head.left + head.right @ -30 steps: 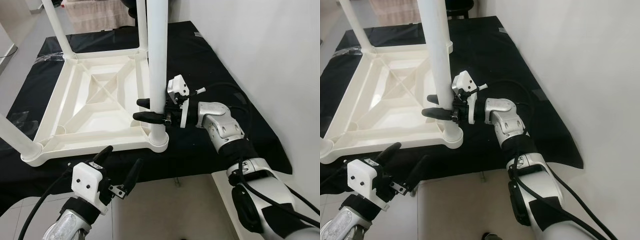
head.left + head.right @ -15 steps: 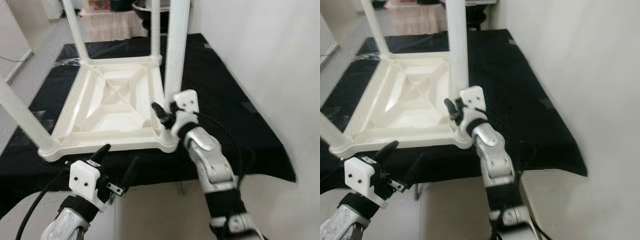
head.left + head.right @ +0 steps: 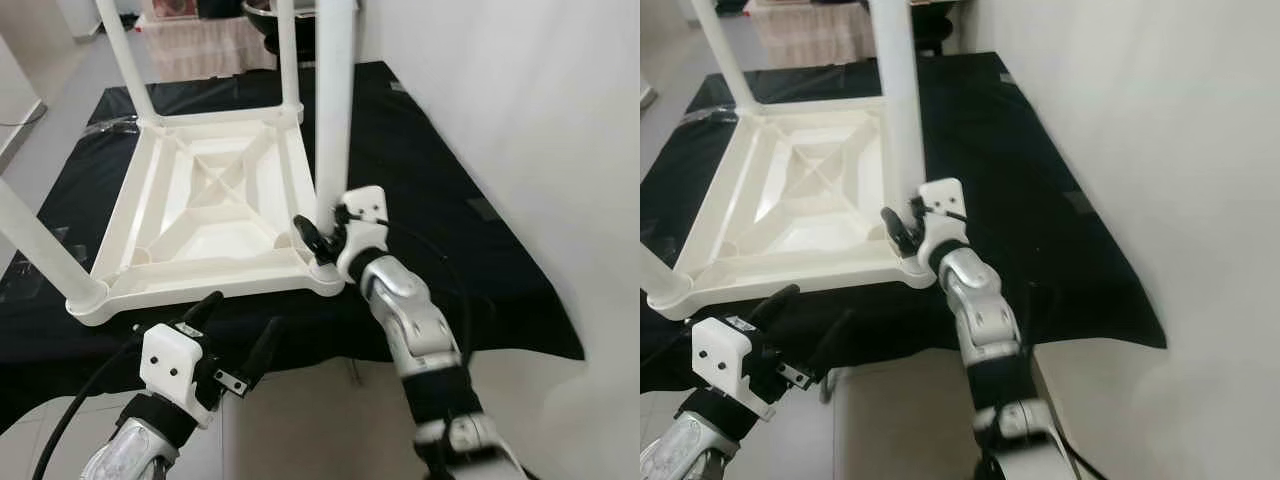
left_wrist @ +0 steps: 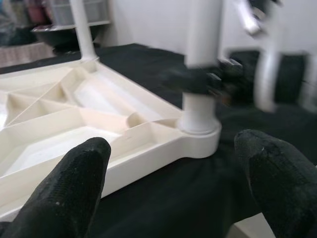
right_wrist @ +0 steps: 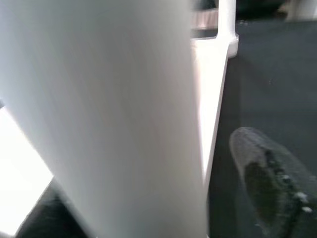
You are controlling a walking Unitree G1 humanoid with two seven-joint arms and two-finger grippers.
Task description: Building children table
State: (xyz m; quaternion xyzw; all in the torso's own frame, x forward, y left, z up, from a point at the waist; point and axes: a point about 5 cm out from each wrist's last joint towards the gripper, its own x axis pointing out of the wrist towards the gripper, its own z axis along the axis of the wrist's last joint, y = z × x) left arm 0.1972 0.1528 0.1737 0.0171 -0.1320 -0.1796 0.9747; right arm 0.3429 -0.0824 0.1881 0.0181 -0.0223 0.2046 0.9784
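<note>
The left gripper (image 3: pixel 236 340) hovers low in front of the near edge of the black desk (image 3: pixel 470 260), its fingers (image 4: pixel 69 183) spread wide and holding nothing; the left wrist view looks between them at the near right corner of the table. The white plastic table (image 3: pixel 215 215) lies upside down on the desk, its ribbed underside facing up, with legs standing in all four corner sockets, the near left one (image 3: pixel 35 245) leaning out of frame. The step in hand looks to be seating the near right leg (image 3: pixel 333 110), which stands upright in its socket at that corner. The right gripper (image 3: pixel 318 240) is at the base of this leg, just above the socket collar, its fingers (image 5: pixel 267 183) on either side of the leg; the right wrist view is taken up by the white tube with one finger beside it, so I cannot tell whether they clamp it or only bracket it. To do this well, the grip should be firm and low, the push straight down along the leg so it does not tilt, and the left gripper could steady the near rim of the table to stop it sliding on the cloth.
</note>
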